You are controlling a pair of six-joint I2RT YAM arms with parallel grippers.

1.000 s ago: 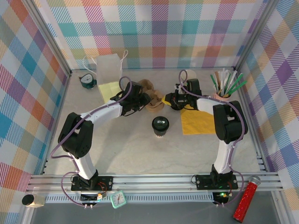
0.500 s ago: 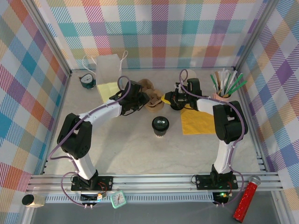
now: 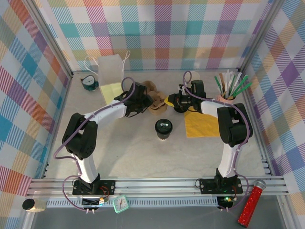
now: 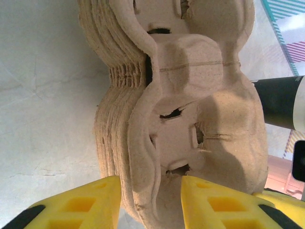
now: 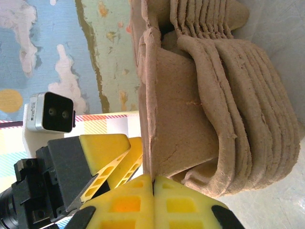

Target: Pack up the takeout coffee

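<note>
Takeout coffee (image 3: pixel 163 128), a small black paper cup with a glossy round black lid, stands upright, apart from the stack of brown moulded-pulp cup carriers (image 3: pixel 156 101), on its arm-base side. Left gripper (image 4: pixel 148 183) is half-closed across the stack's end, nothing gripped between its pads. Right gripper (image 5: pixel 153 183) is pinched tight on the top carrier (image 5: pixel 171 109) rim at the same end of the stack.

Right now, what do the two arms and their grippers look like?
Both arms have white tubular links and bulky black joint housings: left arm, right arm. A thin purple cable loops along each. Left gripper and right gripper have yellow plastic fingers with lattice cut-outs on black mounts.
</note>
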